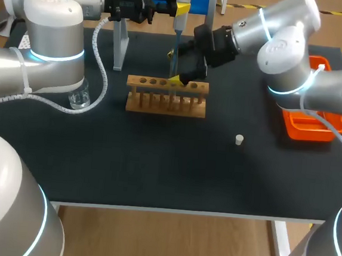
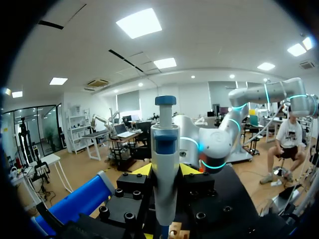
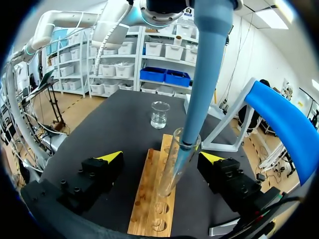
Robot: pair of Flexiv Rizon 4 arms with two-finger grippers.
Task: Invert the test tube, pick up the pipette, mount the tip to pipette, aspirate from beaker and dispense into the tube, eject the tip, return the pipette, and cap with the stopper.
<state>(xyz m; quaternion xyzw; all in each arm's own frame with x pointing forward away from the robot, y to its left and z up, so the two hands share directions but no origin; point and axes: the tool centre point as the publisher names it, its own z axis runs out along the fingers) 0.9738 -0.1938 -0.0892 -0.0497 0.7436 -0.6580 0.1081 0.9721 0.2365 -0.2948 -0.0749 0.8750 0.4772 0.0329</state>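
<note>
The rack (image 1: pixel 166 96) stands toward the far edge of the tabletop (image 1: pixel 156 162). The left jaws are clamped on the upright pipette (image 2: pixel 164 149), whose tip (image 3: pixel 185 148) sits in the mouth of the tube (image 3: pixel 172 172) in the rack. The right jaws are spread wide either side of the tube, touching nothing. Dispensing looks to be the step. Hold the pipette plumb and centred, press slowly, then lift straight out so the tube isn't dragged. The beaker (image 3: pixel 160 114) sits toward the left edge, and the stopper (image 1: pixel 239 140) lies toward the right.
</note>
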